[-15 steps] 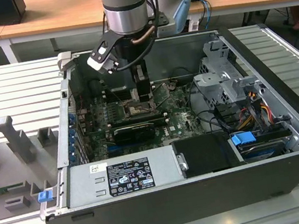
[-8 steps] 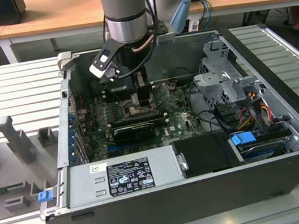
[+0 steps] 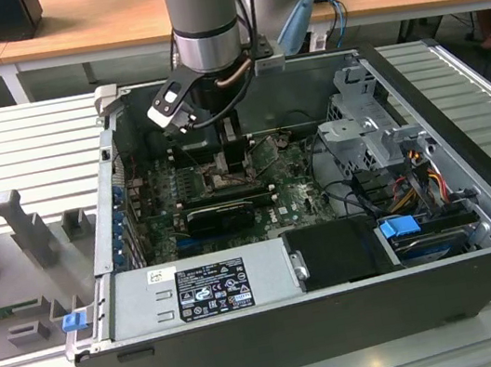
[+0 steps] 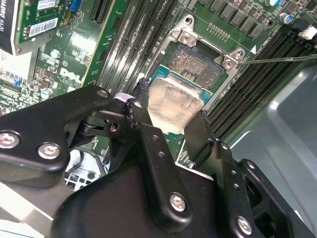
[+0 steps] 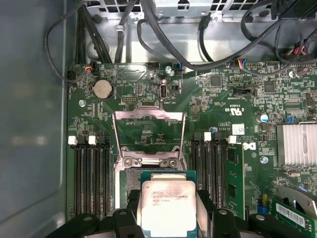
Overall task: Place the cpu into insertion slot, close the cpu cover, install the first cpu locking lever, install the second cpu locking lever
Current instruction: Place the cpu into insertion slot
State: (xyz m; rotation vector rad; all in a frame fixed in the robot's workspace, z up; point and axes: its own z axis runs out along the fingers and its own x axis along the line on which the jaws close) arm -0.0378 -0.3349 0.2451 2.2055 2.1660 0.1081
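The chip (image 5: 166,208) is clamped by its two opposite edges between the gripper's (image 5: 167,198) black fingers (image 5: 205,206), silver face toward the camera, with a green border around it. In the second wrist view the chip (image 4: 176,101) sits between the fingers (image 4: 148,134) of the gripper (image 4: 172,106) and lies partly over one side of the socket (image 4: 195,64), whose grey-gold contact field is mostly uncovered. Whether any chip edge touches the socket cannot be told.

In the first wrist view a strip of the socket (image 5: 128,183) shows just beside the chip. The cover (image 5: 148,115) is swung open on its hinge, and the green board shows through its window. In the second wrist view a thin metal rod (image 4: 277,58) runs out from one socket corner. Long black memory slots (image 5: 91,173) flank the socket on both sides, and a coin battery (image 5: 103,89) sits on the board beyond the cover.

In the exterior view the gripper (image 3: 240,173) reaches down into the open computer case (image 3: 467,156), with the arm (image 3: 204,21) rising at twelve o'clock from it. A black expansion card (image 3: 223,215) lies at six o'clock from the gripper and the grey power supply (image 3: 202,290) at seven o'clock, against the case wall. A metal drive cage (image 3: 363,126) stands at three o'clock. The case rests on a slatted metal table (image 3: 21,136).
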